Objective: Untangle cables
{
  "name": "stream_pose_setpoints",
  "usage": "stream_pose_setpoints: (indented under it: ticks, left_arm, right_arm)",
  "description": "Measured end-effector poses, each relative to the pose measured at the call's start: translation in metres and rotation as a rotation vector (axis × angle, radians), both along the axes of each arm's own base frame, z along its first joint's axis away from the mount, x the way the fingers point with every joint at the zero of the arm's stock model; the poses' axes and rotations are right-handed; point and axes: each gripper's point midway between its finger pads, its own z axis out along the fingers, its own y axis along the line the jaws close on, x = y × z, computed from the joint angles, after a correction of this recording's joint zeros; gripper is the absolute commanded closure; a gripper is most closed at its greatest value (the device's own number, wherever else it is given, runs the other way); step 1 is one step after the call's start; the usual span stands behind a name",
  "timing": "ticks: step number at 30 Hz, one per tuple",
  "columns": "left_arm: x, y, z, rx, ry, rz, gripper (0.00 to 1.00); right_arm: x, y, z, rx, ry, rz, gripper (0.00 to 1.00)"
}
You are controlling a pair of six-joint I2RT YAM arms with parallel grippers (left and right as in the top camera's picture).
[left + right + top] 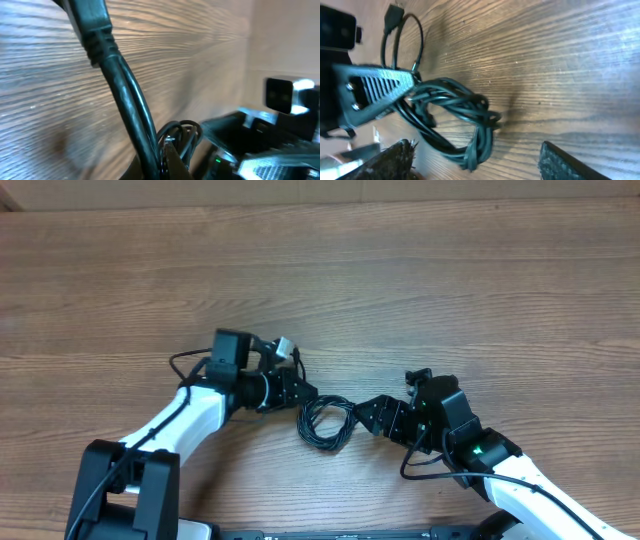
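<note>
The cables form a small black coil (325, 423) above the wooden table between my two grippers. My left gripper (305, 393) is shut on strands at the coil's upper left. One strand runs from it up to a black plug. In the left wrist view the held strands (132, 110) run past the jaws (167, 155), with a black plug (90, 25) at top. My right gripper (362, 413) is open at the coil's right edge. In the right wrist view its fingers (480, 162) straddle the coil's near end (470, 120) without closing on it.
The wooden table (400, 270) stretches far behind and to both sides. Thicker black wires (425, 465) hang along the right arm, and another loops by the left arm (185, 360). The left gripper's ribbed finger (375, 90) shows in the right wrist view.
</note>
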Motion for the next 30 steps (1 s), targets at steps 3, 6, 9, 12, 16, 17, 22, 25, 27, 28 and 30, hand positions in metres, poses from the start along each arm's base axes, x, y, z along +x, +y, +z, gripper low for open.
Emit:
stream_pose_setpoints:
  ticks: [3, 6, 9, 12, 16, 17, 22, 25, 27, 28, 30]
  left_arm:
    - [-0.001, -0.003, 0.012, -0.072, -0.028, -0.036, 0.96]
    - [-0.005, -0.007, 0.020, -0.123, -0.038, -0.074, 0.96]
    - [-0.009, -0.012, 0.028, -0.173, -0.059, -0.112, 0.95]
    - [-0.010, -0.016, 0.040, -0.235, -0.104, -0.155, 0.95]
    - [-0.013, -0.020, 0.050, -0.286, -0.125, -0.186, 0.95]
    - [-0.013, -0.020, 0.051, -0.295, -0.126, -0.191, 0.96]
    - [-0.012, -0.021, 0.054, -0.306, -0.132, -0.194, 0.96]
    - [-0.008, -0.021, 0.054, -0.302, -0.118, -0.171, 0.96]
    - [-0.005, -0.021, 0.053, -0.294, -0.100, -0.148, 0.96]
    - [-0.003, -0.020, 0.053, -0.287, -0.091, -0.134, 0.96]
    - [-0.001, -0.020, 0.052, -0.284, -0.077, -0.120, 0.96]
  right_arm:
    - [0.003, 0.007, 0.010, 0.018, -0.080, 0.068, 0.18]
    - [0.006, 0.017, 0.023, 0.050, -0.166, 0.136, 0.21]
    - [0.008, 0.023, 0.033, 0.066, -0.246, 0.190, 0.34]
    - [0.010, 0.026, 0.039, 0.060, -0.318, 0.238, 0.37]
    - [0.007, 0.027, 0.039, 0.055, -0.344, 0.272, 0.61]
    - [0.006, 0.028, 0.040, 0.059, -0.349, 0.285, 0.67]
    - [-0.002, 0.033, 0.044, 0.092, -0.356, 0.340, 0.88]
    - [-0.005, 0.036, 0.046, 0.110, -0.350, 0.357, 0.96]
    - [-0.006, 0.037, 0.048, 0.130, -0.343, 0.358, 0.96]
    - [-0.007, 0.038, 0.050, 0.142, -0.345, 0.361, 0.96]
    - [-0.005, 0.040, 0.055, 0.162, -0.351, 0.358, 0.96]
